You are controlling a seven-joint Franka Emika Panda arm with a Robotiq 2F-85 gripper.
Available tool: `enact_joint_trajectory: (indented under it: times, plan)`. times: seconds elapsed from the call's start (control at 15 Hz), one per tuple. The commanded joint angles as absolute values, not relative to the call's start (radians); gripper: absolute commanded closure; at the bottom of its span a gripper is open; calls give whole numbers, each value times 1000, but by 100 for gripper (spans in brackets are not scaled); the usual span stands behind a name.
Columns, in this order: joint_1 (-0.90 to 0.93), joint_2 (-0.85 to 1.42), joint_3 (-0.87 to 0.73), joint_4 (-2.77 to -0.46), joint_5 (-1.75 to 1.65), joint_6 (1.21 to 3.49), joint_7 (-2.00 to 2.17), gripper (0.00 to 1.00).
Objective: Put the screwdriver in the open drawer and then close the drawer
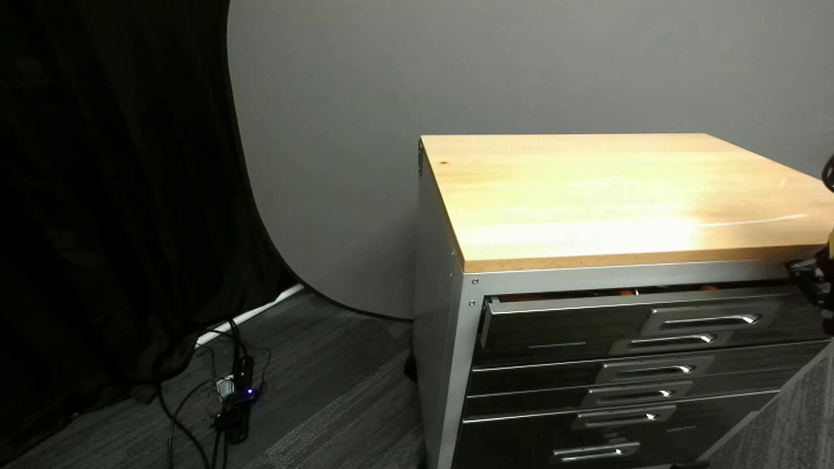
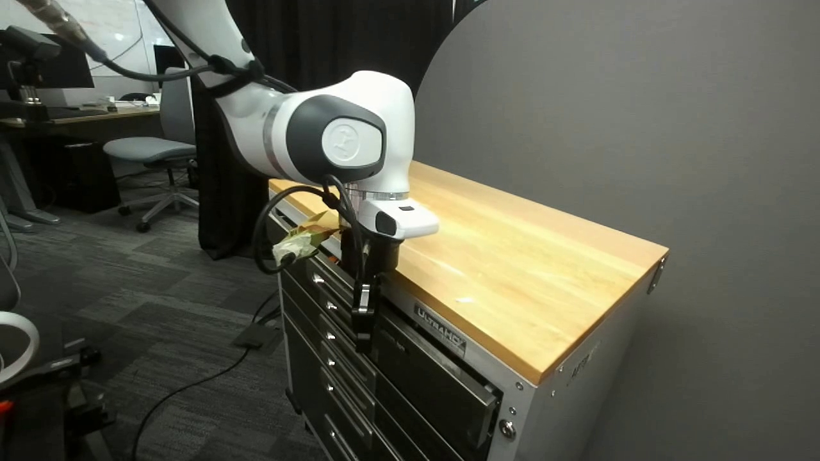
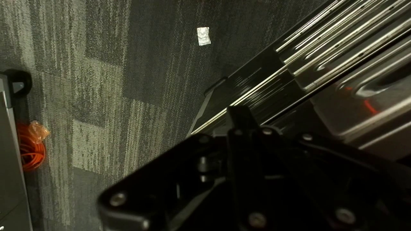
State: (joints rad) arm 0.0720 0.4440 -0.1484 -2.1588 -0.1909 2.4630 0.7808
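The topmost drawer stands slightly out from the cabinet, a narrow gap showing above its dark front in both exterior views. Orange bits show through that gap, too small to make out. No screwdriver can be seen in any view. Before the drawer's front, my gripper points straight down, its fingers together with nothing visible between them. Whether it touches the drawer I cannot tell. In the wrist view the gripper's tips meet beside the metal drawer fronts. Only part of the gripper enters at the right edge of an exterior view.
The cabinet's wooden top overhangs close behind the gripper, with a small white scrap on it. More drawers lie shut below. A cable loop hangs beside the wrist. Orange cable lies on the floor by another grey unit.
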Motion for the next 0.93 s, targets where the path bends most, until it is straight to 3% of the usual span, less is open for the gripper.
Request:
enact_joint_trajectory:
  times: [0.0,0.07,0.13,0.47,0.53,0.67,0.87]
  plan:
    - [71,254,-146,-2263,-217,2423,645,88]
    - [68,253,-143,-2269,-212,2419,642,87]
    - [64,254,-141,-2273,-207,2413,637,65]
    - [56,259,-139,-2278,-199,2428,628,65]
    - [52,259,-139,-2278,-196,2428,624,50]
    - [46,259,-136,-2277,-189,2424,615,45]
    - [40,260,-135,-2280,-183,2421,608,22]
